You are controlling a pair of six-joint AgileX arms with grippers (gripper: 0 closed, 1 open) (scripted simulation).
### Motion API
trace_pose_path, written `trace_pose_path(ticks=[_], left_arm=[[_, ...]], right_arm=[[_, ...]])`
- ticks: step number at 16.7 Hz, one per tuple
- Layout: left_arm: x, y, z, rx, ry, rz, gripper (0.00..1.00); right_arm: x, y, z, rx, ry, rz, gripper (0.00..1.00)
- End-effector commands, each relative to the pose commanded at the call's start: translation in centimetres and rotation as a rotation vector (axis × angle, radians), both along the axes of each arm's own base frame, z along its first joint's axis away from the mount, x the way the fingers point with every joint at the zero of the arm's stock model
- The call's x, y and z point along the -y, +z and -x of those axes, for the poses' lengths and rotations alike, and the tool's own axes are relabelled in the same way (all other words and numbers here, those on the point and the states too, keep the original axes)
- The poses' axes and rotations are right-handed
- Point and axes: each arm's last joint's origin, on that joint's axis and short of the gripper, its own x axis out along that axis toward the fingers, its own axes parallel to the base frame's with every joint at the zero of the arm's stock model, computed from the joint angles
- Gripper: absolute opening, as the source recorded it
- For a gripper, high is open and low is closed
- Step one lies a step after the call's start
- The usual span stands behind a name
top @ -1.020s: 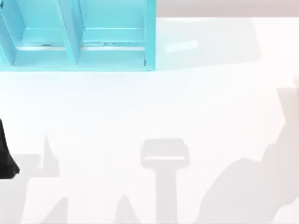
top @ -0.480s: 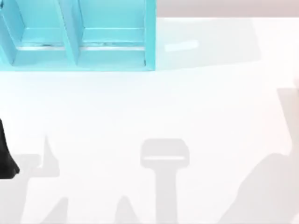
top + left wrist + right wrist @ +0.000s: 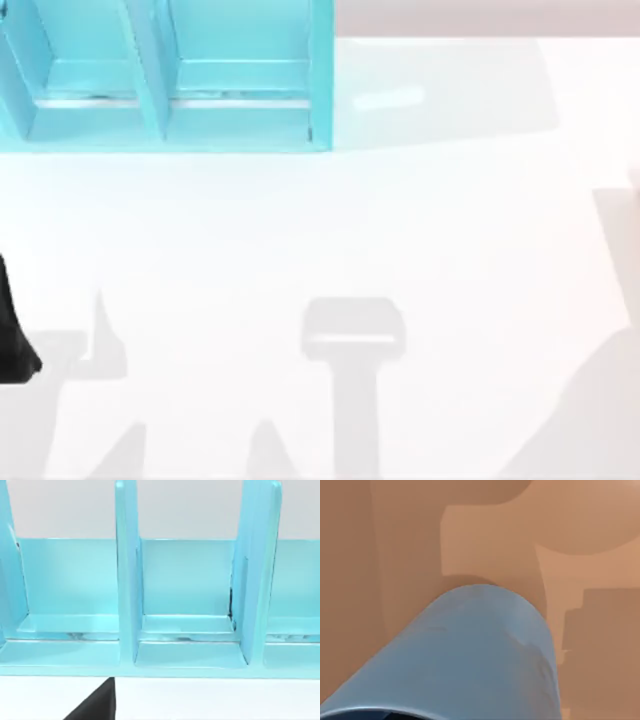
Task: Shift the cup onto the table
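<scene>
One blue cup point(image 3: 470, 655) close above a brown surface point(image 3: 395, 545).

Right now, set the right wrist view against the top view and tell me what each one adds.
Right wrist view: the small plain blue cylindrical cup, seen close up over a brown surface crossed by shadows. Top view: the teal-blue compartmented shelf unit at the far left, the glossy white table, and a black part of the left arm at the left edge. Shared: nothing I can match between them.
</scene>
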Motion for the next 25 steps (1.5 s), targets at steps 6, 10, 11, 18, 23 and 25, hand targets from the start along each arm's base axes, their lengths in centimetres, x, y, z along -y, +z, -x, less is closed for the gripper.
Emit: trace_pose_path(ticks=[6,10,11,18,23,25], left_arm=[[0.00,0.00,0.00,0.000,0.000,0.000,1.00],[0.00,0.00,0.00,0.000,0.000,0.000,1.00],[0.00,0.00,0.00,0.000,0.000,0.000,1.00],[0.00,0.00,0.00,0.000,0.000,0.000,1.00],[0.00,0.00,0.00,0.000,0.000,0.000,1.00],[0.00,0.00,0.00,0.000,0.000,0.000,1.00]], right_arm=[[0.00,0.00,0.00,0.000,0.000,0.000,0.62],[0.00,0.00,0.00,0.000,0.000,0.000,0.32],[0.00,0.00,0.00,0.000,0.000,0.000,0.25],[0.00,0.00,0.00,0.000,0.000,0.000,0.00],[-0.02,0.06,0.00,0.001,0.000,0.001,0.00],[-0.43,0.42,-0.11,-0.002,0.000,-0.001,0.00]])
